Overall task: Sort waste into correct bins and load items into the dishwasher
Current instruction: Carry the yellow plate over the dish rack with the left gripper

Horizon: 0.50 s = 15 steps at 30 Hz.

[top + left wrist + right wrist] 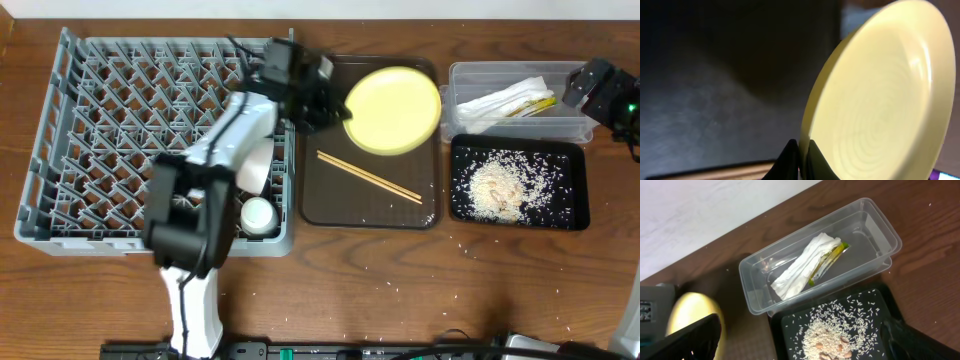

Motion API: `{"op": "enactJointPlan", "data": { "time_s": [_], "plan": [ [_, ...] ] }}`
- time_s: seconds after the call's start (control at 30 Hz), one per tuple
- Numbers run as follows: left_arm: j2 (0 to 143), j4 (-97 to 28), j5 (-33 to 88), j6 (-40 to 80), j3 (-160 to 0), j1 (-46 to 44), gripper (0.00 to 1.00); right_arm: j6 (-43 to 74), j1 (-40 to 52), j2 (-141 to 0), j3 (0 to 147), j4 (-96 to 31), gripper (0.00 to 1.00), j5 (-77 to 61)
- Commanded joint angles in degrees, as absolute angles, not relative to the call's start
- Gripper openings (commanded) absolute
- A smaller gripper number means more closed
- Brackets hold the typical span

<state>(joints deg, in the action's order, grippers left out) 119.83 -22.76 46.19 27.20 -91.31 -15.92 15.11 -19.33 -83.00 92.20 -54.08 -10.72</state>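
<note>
My left gripper (335, 108) is shut on the left rim of the round yellow plate (395, 108), which it holds over the brown tray (325, 205). In the left wrist view both black fingertips (790, 160) pinch the plate's (880, 100) edge. The chopsticks (370, 177) lie on the brown tray. The clear tub (875, 225) holds a white napkin (800, 267) and a yellow-green wrapper (832, 255). Rice crumbs (835, 332) lie in the black tray (575, 205). My right gripper (805, 345) hangs open above the two bins, holding nothing.
The grey dish rack (110, 120) fills the left of the table, and my left arm reaches across its right side. A small white cup (257, 215) and another white dish (255, 165) sit in the rack's right part. A few loose rice grains lie on the wooden table.
</note>
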Motion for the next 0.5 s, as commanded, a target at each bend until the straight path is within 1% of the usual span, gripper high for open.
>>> {"op": "enactJointPlan", "data": {
  "time_s": [0.0,0.13,0.3,0.47],
  "plan": [
    [111.9,-22.7,47.4,27.5,-91.6,-13.7,0.07,15.8,-19.5,-82.9,92.9,-54.1,0.99,-11.0],
    [105.9,-23.2,47.0,23.9,-91.6,-9.8,0.07,15.8,-19.5,-82.9,92.9,-54.1,0.99,-11.0],
    [100.5,-28.4,45.9,19.0,-91.6,-1.7,0.07,15.8,-19.5,-82.9,92.9,-54.1,0.99,-11.0],
    [96.9,-37.4,34.9,13.6,-91.6,8.1,0.07,15.8,-19.5,-82.9,92.9,-54.1,0.99,-11.0]
  ]
}}
